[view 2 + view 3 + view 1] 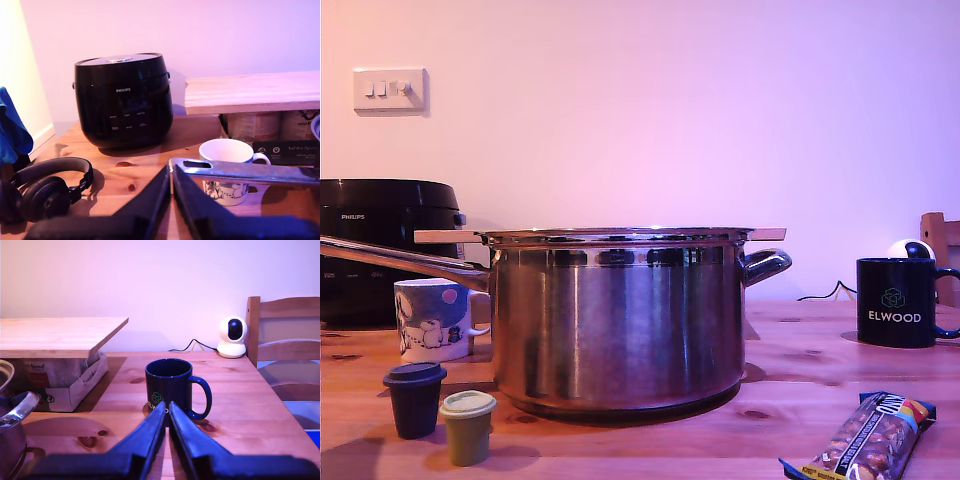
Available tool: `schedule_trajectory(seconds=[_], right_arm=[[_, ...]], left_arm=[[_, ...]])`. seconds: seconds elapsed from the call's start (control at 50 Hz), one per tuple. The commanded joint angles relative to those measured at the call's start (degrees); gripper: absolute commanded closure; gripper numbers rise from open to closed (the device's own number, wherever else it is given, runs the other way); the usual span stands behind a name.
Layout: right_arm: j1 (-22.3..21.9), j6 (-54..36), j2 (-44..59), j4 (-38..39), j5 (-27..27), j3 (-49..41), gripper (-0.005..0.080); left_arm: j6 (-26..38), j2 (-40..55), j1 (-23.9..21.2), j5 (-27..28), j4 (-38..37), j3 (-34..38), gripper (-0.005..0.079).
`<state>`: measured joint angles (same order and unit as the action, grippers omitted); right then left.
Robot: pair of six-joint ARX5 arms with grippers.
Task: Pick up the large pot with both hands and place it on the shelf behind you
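The large pot (615, 320) stands mid-table in the exterior view, shiny steel, its long handle (405, 262) pointing to that view's left and its loop handle (765, 265) to the right. Neither gripper shows in the exterior view. In the first wrist view my first gripper (170, 173) is shut and empty, its tips just beside the end of the long handle (245, 172). My second gripper (167, 407) is also shut and empty, and the loop handle (17, 410) lies off to one side of it. The shelf (55, 335), a pale board, rests on boxes behind the pot (768, 234).
A black Philips cooker (122, 100), headphones (47, 187) and a white patterned mug (432, 320) are near the long handle. A dark blue Elwood mug (172, 385) sits just beyond my second gripper. Two small cups (440, 410) and a snack bar (870, 440) lie in front. A chair (285, 335) and a small white camera (232, 335) stand behind.
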<state>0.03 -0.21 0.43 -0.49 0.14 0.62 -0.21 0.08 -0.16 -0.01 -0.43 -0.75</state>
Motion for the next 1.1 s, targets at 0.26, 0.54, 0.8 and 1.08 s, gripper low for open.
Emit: schedule_trajectory(seconds=[0.26, 0.54, 0.8, 1.08], right_arm=[[-1.2, 4.9, -0.3, -5.1, 1.3, 6.9, 0.0762], [-1.2, 15.3, -0.3, -1.5, -5.6, 8.7, 0.0762], [-1.2, 15.4, -0.1, -5.8, -18.3, 14.0, 0.0762], [-1.2, 13.5, 6.9, -14.3, -33.7, 21.0, 0.0763]], left_arm=[[-9.0, 0.6, 5.3, 10.6, -0.7, -2.0, 0.0763], [-18.8, 0.6, 5.2, 16.0, 8.8, -3.1, 0.0763], [-23.9, 1.0, 5.2, 25.0, 2.9, -10.1, 0.0763], [-23.6, 12.1, 5.2, 35.3, -5.9, -19.3, 0.0763]])
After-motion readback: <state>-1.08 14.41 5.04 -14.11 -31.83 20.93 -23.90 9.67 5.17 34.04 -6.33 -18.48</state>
